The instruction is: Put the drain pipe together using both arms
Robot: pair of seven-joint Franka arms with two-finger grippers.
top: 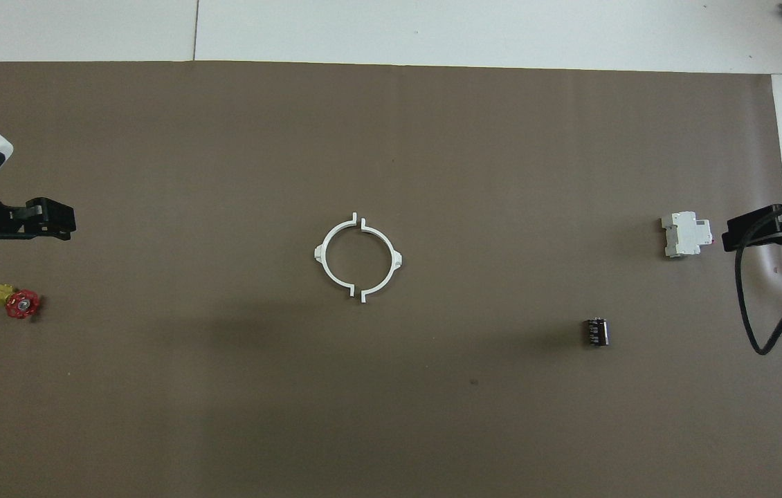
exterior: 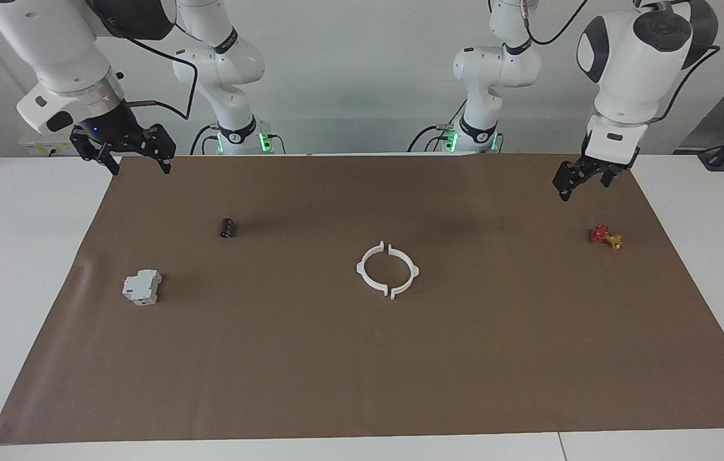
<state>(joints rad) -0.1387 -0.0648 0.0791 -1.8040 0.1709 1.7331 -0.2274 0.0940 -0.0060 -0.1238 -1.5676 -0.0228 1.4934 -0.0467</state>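
Both halves of the drain pipe (exterior: 387, 271) lie paired, well apart from the empty, wide-open left gripper (exterior: 585, 177) and right gripper (exterior: 123, 153); assembly looks finished

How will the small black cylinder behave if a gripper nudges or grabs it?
The black cylinder lies on its side on the brown mat, so a nudge would probably roll it. Its rounded body may slip between fingers. It looks small, likely light.

White table (exterior: 29, 269), brown mat (exterior: 362, 358) spread on it. On mat: two white half-ring arcs (exterior: 387, 270) mid-mat, ends apparently just apart; grey-white box (exterior: 141, 287); black cylinder (exterior: 227, 228); red-yellow valve (exterior: 605, 236).
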